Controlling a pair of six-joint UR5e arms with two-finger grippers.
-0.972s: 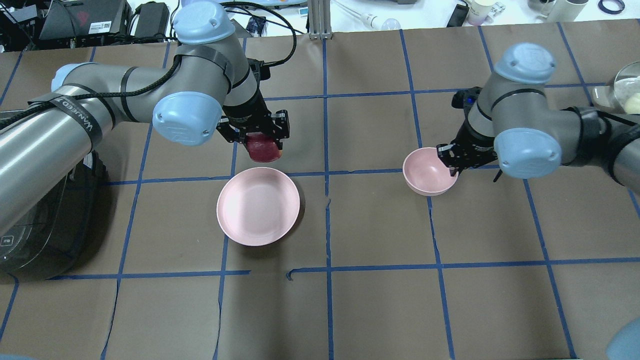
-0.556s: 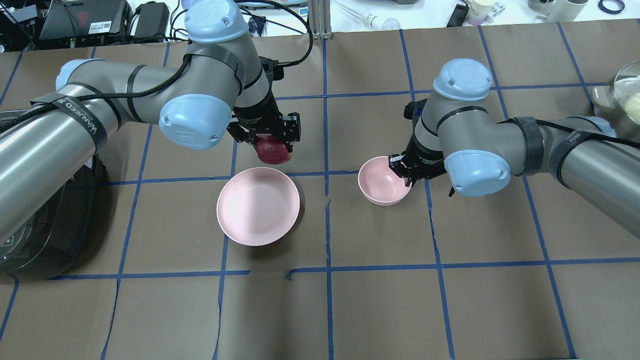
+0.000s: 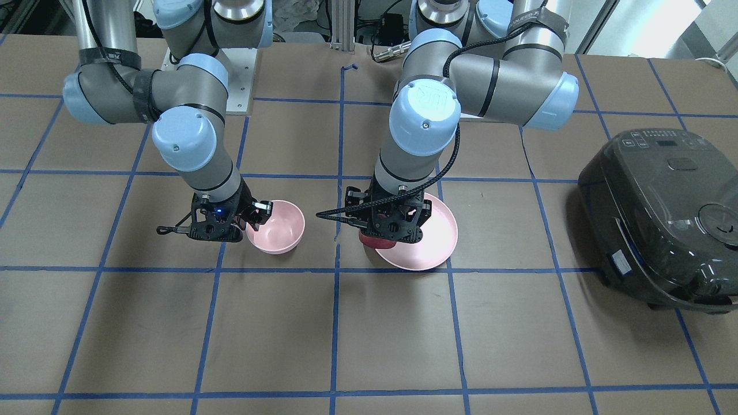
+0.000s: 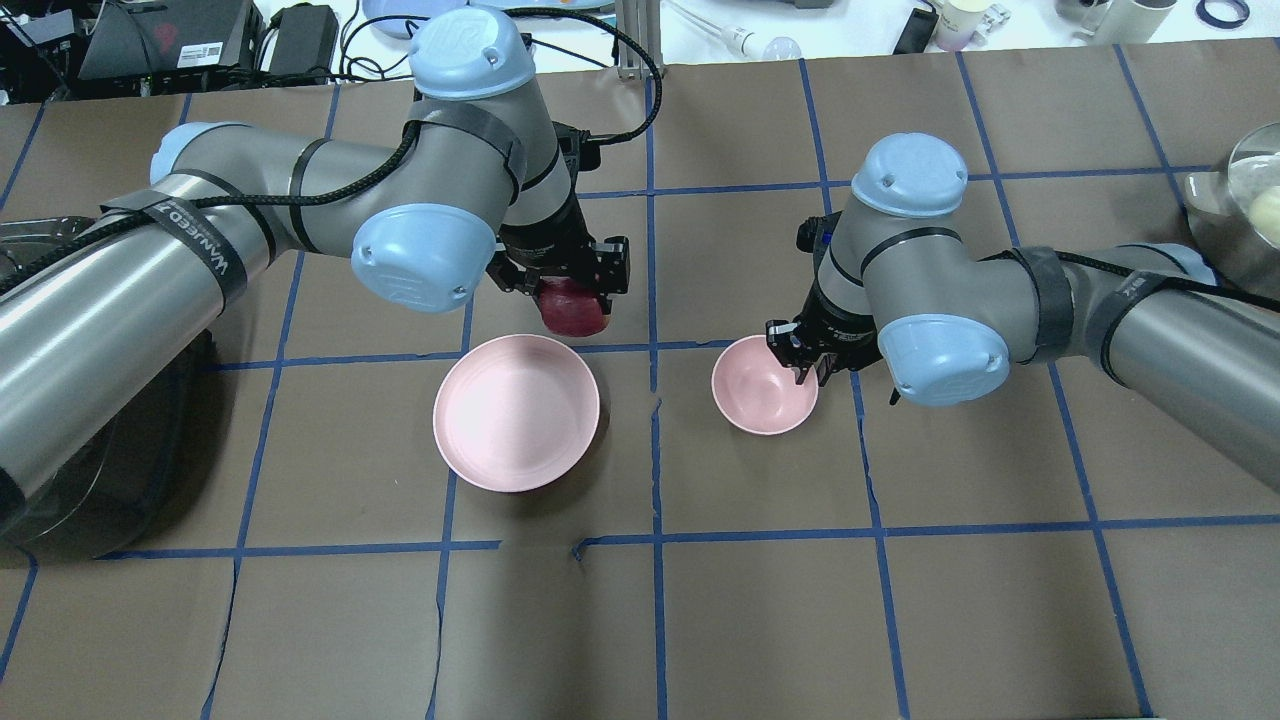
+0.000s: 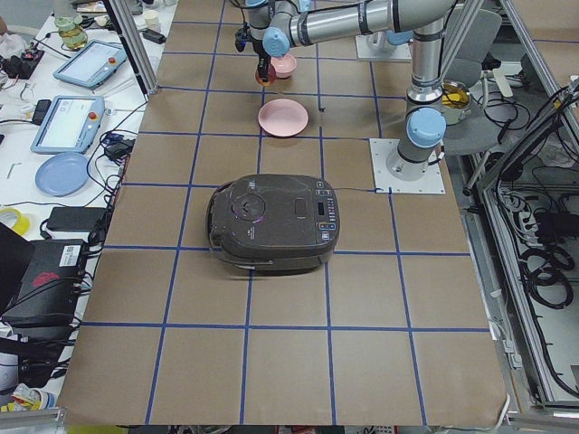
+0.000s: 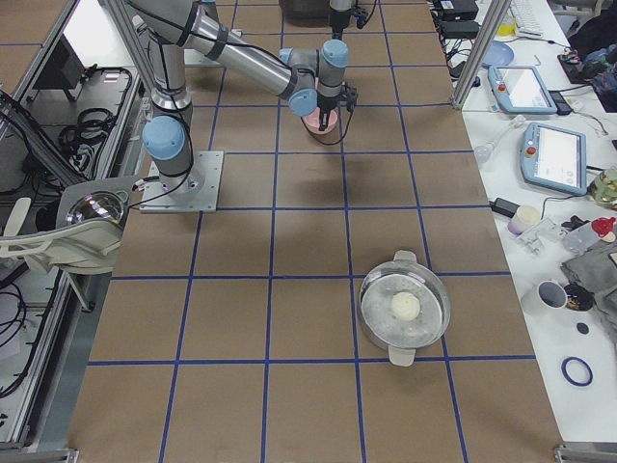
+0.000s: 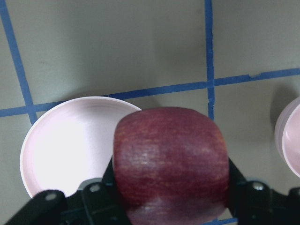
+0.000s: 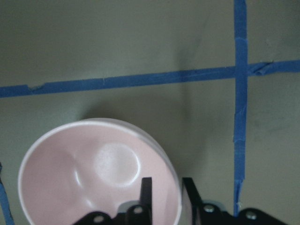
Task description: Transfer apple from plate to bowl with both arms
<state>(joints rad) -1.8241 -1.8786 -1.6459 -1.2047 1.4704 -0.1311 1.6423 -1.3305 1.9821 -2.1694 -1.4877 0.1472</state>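
Observation:
My left gripper [image 4: 572,296] is shut on the dark-red apple [image 4: 578,312] and holds it above the table, just beyond the plate's far right rim. The apple also shows in the left wrist view [image 7: 171,159] and the front view [image 3: 376,241]. The wide pink plate [image 4: 516,412] is empty; it also shows in the left wrist view [image 7: 65,150]. My right gripper [image 4: 800,362] is opening around the right rim of the small deep pink bowl [image 4: 755,395], one finger inside and one outside, as the right wrist view [image 8: 93,178] shows. The bowl is empty and sits right of the plate.
A dark rice cooker [image 3: 663,219] stands on the robot's left side of the table, partly under the left arm [image 4: 90,290]. A metal pot with a glass lid [image 4: 1250,195] sits at the far right edge. Blue tape lines grid the brown table cover.
My right gripper has moved the bowl left, from the right half toward the plate. My left gripper has moved right with the apple in it.

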